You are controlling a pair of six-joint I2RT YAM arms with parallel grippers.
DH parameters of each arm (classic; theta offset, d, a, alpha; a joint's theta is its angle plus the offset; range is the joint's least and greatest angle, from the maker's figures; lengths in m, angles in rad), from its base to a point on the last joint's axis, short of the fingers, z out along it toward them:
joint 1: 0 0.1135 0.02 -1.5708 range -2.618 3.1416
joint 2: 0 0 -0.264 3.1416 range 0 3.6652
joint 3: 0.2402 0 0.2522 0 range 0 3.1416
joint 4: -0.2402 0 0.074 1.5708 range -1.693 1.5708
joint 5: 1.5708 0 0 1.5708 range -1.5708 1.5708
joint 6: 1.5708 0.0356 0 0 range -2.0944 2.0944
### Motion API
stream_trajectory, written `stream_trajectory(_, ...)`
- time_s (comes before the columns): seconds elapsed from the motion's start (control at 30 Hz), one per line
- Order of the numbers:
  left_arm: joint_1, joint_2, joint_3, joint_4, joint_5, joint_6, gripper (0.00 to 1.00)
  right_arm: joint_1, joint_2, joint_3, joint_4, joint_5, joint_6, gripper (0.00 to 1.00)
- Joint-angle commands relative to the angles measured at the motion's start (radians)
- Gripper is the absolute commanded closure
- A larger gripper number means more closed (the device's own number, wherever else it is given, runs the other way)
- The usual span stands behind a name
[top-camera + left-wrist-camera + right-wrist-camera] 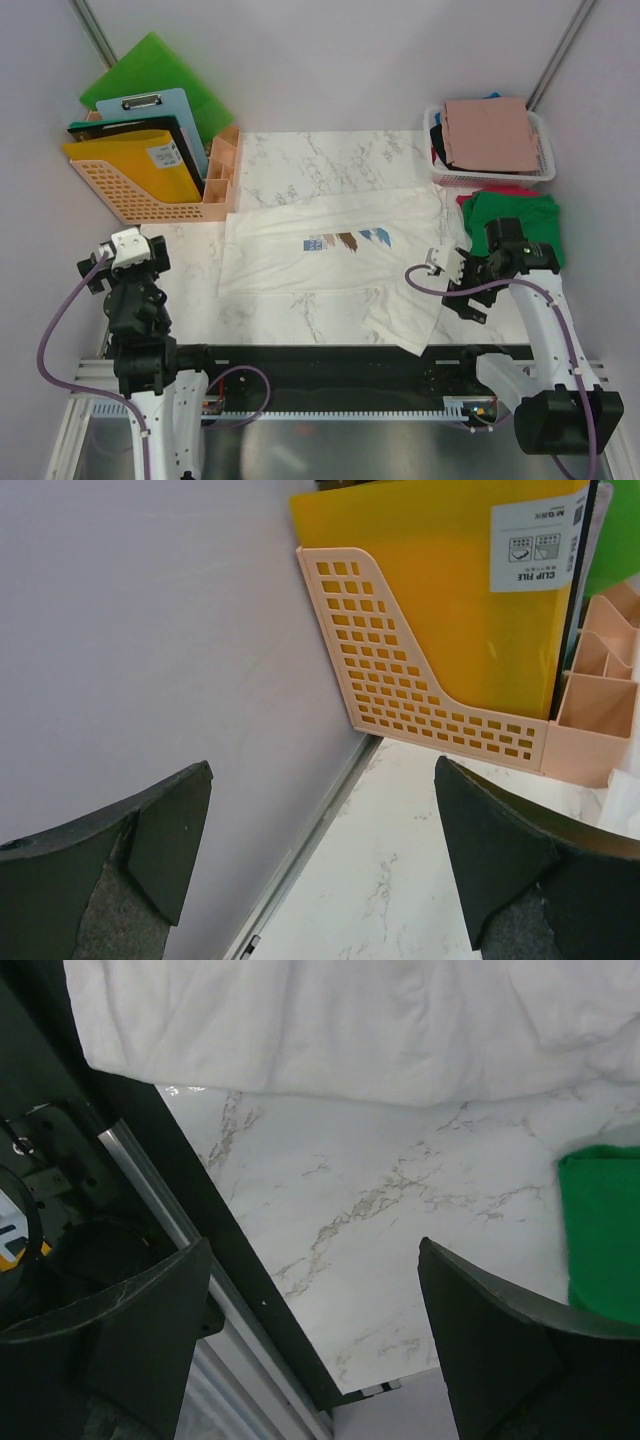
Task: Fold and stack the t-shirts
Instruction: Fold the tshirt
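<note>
At the near edge both arms stand back from the work. The left gripper (322,785) at about 9 o'clock is spread wide with nothing between its fingers, and it faces the side wall and the peach file rack (135,200) rather than any cloth. The right gripper (315,1260) at about 4 o'clock is also spread wide and empty, hovering over bare marble just beside the nearest fold of the cream-white t-shirt (330,245). That shirt fills the middle of the table (300,165), laid out print-up with the small blue-and-brown motif showing. It is mostly flat but softly rippled, and what looks like a sleeve trails toward 5 o'clock, reaching the near edge. The step in hand seems to be the first fold of this shirt. To do it well, the right gripper should come down on that trailing sleeve, pinch only the top layer close to its edge and carry it low across the body so the cloth below does not drag. The left arm has to swing in toward the centre first, since pulling from one side alone would likely skew the shirt. Past the right gripper, at 3 o'clock, a green t-shirt (520,212) lies bunched, with a strip of red t-shirt (505,189) just beyond it. Farthest off, at 1 to 2 o'clock, a dusty-pink t-shirt (487,135) sits folded square on top of the white mesh basket (546,172) — the neat flat stack to match.
</note>
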Motion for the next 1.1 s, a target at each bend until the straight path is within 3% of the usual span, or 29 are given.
stream_trajectory(0.0, 0.009, 0.038, -0.014, 0.117, -0.062, -0.037, 0.00, 0.024, -0.026, -0.046, -0.032, 0.006, -0.180, 0.08)
stream_trajectory(0.17, 0.007, 0.055, -0.018, 0.112, -0.008, -0.033, 0.00, 0.033, 0.005, -0.129, 0.083, 0.035, -0.148, 0.08)
stream_trajectory(0.23, 0.007, 0.066, -0.017, 0.085, 0.094, -0.033, 0.00, 0.033, 0.014, -0.144, 0.143, 0.023, -0.102, 0.11)
stream_trajectory(0.37, 0.007, 0.121, 0.019, -0.009, 0.278, 0.017, 0.00, 0.033, -0.009, -0.136, 0.322, -0.037, 0.096, 0.12)
stream_trajectory(0.43, 0.007, 0.152, 0.031, -0.044, 0.320, 0.028, 0.00, 0.033, -0.032, -0.121, 0.420, -0.059, 0.229, 0.02)
stream_trajectory(0.53, 0.007, 0.189, 0.043, -0.040, 0.296, 0.028, 0.00, 0.108, -0.015, -0.072, 0.543, -0.071, 0.447, 0.02)
stream_trajectory(0.63, 0.007, 0.236, 0.059, -0.041, 0.228, 0.017, 0.00, 0.235, 0.190, 0.055, 0.560, 0.027, 0.615, 0.02)
stream_trajectory(0.8, 0.007, 0.229, 0.051, -0.066, 0.249, 0.002, 0.00, 0.288, 0.549, 0.274, 0.629, 0.030, 0.737, 0.02)
stream_trajectory(1.07, 0.007, 0.233, 0.025, -0.100, 0.211, -0.009, 0.00, 0.381, 1.026, 0.753, 0.663, 0.326, 1.027, 0.02)
